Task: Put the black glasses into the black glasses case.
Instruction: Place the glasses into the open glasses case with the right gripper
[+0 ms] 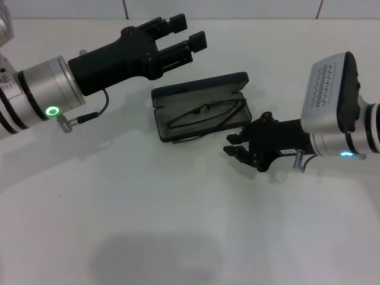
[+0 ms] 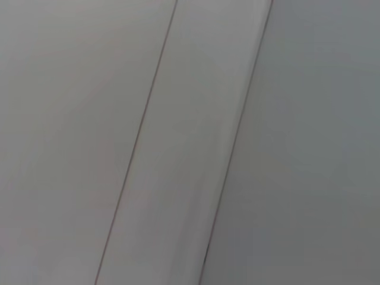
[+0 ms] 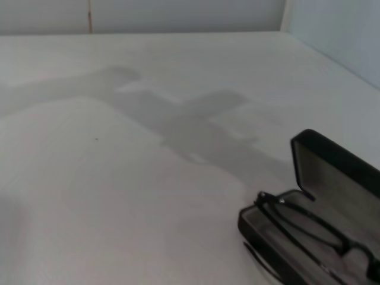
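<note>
The black glasses case [image 1: 169,95] lies open in the middle of the white table, its lid tipped back on the far side. Inside its grey tray rest the black glasses [image 1: 205,113], with one thin temple arm reaching past the near rim. My right gripper [image 1: 236,146] sits low beside the case's near right corner, nearly closed and holding nothing. My left gripper [image 1: 184,34] hangs raised behind the case's far left, open and empty. The right wrist view shows the case [image 3: 338,160] with the glasses [image 3: 309,221] in it. Neither thing appears in the left wrist view.
The white table [image 1: 148,225] carries nothing else around the case. A tiled wall runs along its far edge [image 1: 237,12]. Both arms' shadows fall on the tabletop.
</note>
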